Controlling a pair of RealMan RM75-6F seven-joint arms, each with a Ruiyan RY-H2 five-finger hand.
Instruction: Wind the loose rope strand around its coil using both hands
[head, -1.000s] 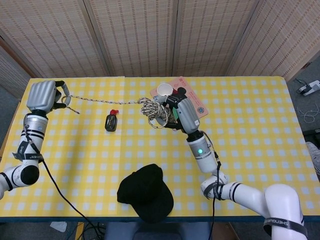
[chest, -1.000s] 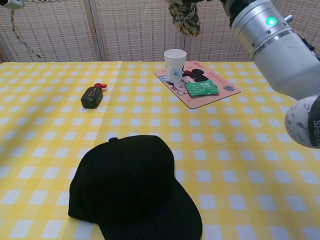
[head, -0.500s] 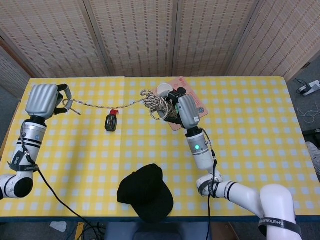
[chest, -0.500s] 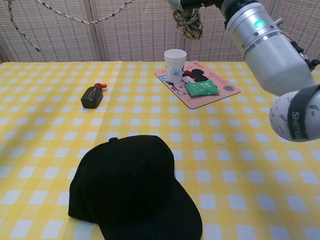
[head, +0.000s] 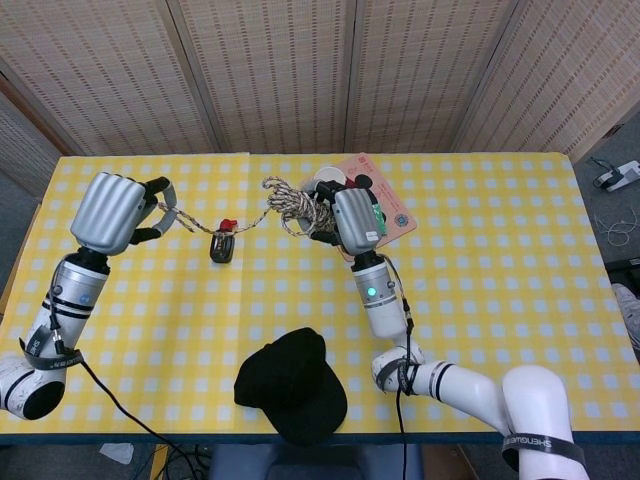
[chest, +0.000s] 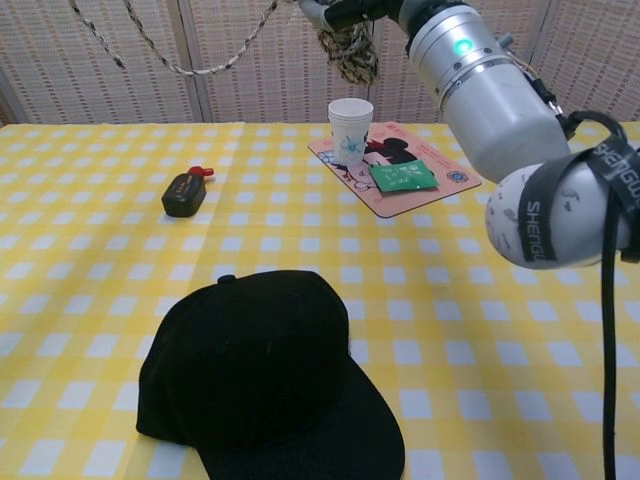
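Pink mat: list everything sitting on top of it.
On the pink mat stand a white paper cup and a green packet. In the head view, the right robot hand covers part of it.

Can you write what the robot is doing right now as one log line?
left hand: holds loose strand | right hand: holds rope coil above table | strand: slack | stage: winding

On the table there is one black cap (chest: 265, 375), one paper cup (chest: 350, 131), one pink mat (chest: 420, 193) carrying one green packet (chest: 402, 177), and one small black bottle (chest: 184, 194) with a red top. Above it hangs one rope coil (head: 297, 209) with one loose strand (chest: 205, 58), between two hands, left hand (head: 112, 212) and right hand (head: 354, 222)
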